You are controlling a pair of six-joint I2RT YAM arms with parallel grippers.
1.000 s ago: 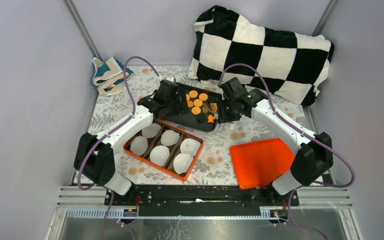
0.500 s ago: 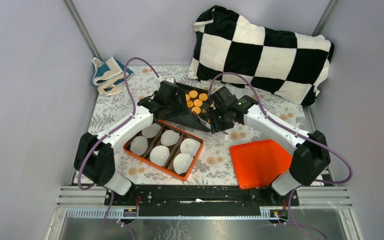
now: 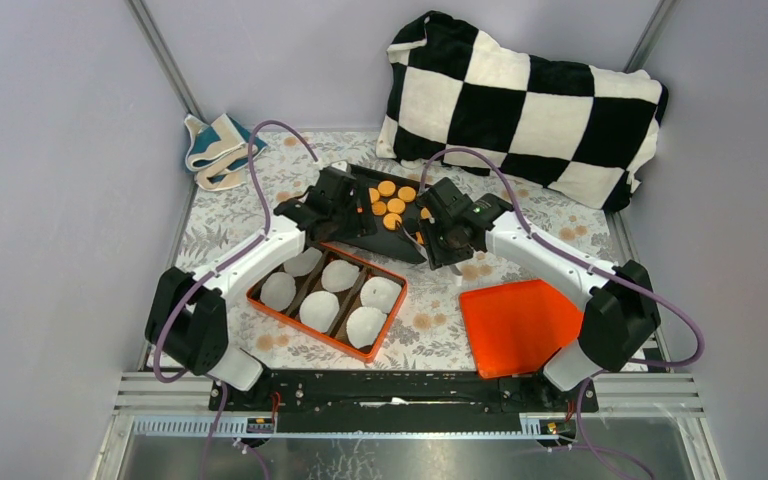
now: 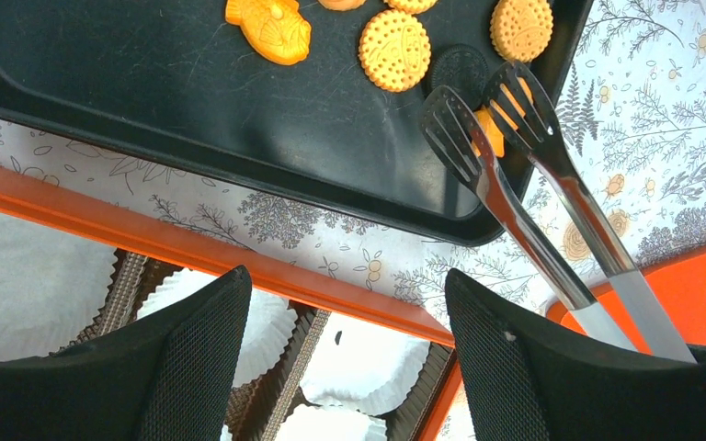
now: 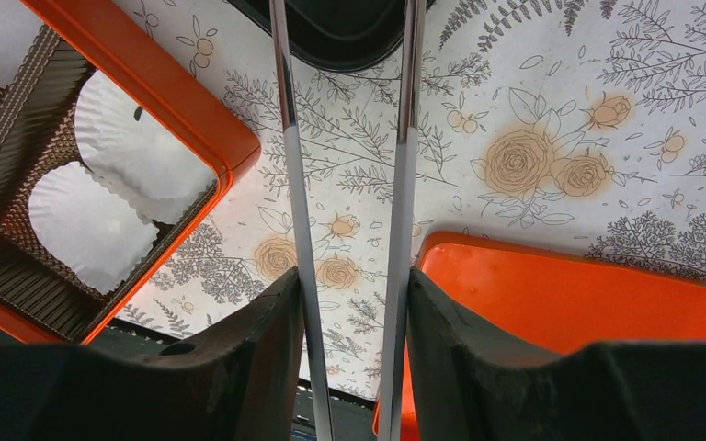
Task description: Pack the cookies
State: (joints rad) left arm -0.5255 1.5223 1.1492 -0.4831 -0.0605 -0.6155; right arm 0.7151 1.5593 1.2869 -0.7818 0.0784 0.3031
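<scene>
Left gripper (image 4: 345, 273): jaws wide, hanging above the near rim of the black tray (image 4: 147, 101) and the far wall of the orange box (image 4: 74, 213).
Right gripper (image 5: 351, 276): fingers clamped on the two arms of the tongs (image 4: 510, 211). Its wrist view cuts off the blades.
Cookies (image 4: 394, 50): on the tray. Several are round and dotted, and one is fish-shaped. The frame edge crops some, and from above the arms cover part of the tray.
Tong blades rest at the tray's right end, slightly apart, with a scrap of orange between them. Cannot tell whether it is gripped. A dark round shape beside them is unclear.
Paper liners (image 3: 320, 310) sit in the box.
Orange lid (image 3: 520, 325) lies near the right arm's base.
</scene>
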